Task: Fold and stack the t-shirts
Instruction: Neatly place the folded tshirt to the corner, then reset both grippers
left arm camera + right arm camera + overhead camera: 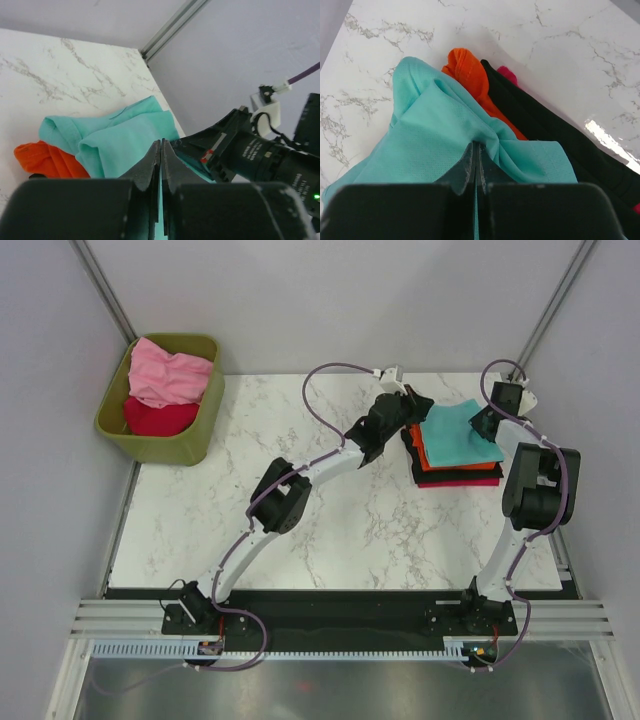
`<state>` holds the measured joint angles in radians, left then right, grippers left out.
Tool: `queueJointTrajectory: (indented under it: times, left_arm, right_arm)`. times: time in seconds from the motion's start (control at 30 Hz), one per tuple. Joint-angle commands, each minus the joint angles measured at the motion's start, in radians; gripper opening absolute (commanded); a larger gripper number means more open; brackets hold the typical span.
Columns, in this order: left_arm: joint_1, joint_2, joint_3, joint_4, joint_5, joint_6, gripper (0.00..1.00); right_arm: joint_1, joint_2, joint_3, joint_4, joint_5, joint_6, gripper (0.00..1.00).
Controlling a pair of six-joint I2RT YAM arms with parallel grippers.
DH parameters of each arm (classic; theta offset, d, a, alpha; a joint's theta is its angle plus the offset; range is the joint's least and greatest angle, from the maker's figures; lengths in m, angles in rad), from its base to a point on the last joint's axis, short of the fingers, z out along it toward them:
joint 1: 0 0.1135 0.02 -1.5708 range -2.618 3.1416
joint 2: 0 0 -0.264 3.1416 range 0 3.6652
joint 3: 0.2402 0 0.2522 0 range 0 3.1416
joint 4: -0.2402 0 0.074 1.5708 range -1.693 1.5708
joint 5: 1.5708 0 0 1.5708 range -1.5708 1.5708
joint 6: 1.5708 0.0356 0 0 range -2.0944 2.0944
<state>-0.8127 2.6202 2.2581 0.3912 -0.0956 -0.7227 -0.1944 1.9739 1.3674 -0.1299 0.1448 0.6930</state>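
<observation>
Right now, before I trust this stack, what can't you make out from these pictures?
Stack, every view: the teal t-shirt covers the orange t-shirt and black t-shirt; only edges show, folds hidden.
Bin, top view: the pink t-shirt and red t-shirt hide anything beneath.
Wrist views: the left tool is shut, empty, above the teal cloth and the right tool is shut on it; the right tool itself hides how much is pinched.

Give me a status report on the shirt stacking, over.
Shut on teal shirt: right gripper. Shut and empty: left gripper. Teal shirt sits rumpled atop orange-black-red stack. In bin: pink shirt, red shirt. Nothing in the way.
</observation>
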Motion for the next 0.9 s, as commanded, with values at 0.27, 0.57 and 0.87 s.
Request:
queueJointTrajectory:
  times: [0.27, 0.57, 0.87]
  left_arm:
    - [0.02, 0.107, 0.11, -0.103, -0.029, -0.06, 0.02]
    - [0.055, 0.106, 0.089, -0.121, -0.006, -0.075, 0.02]
    - [0.041, -0.21, -0.245, 0.07, -0.025, 0.173, 0.44]
  right_arm:
    - [0.003, -0.047, -0.024, 0.055, 0.102, -0.003, 0.04]
    - [0.018, -0.124, -0.024, -0.027, 0.32, -0.029, 0.27]
    - [0.179, -0.32, -0.051, -0.016, 0.483, -0.15, 0.63]
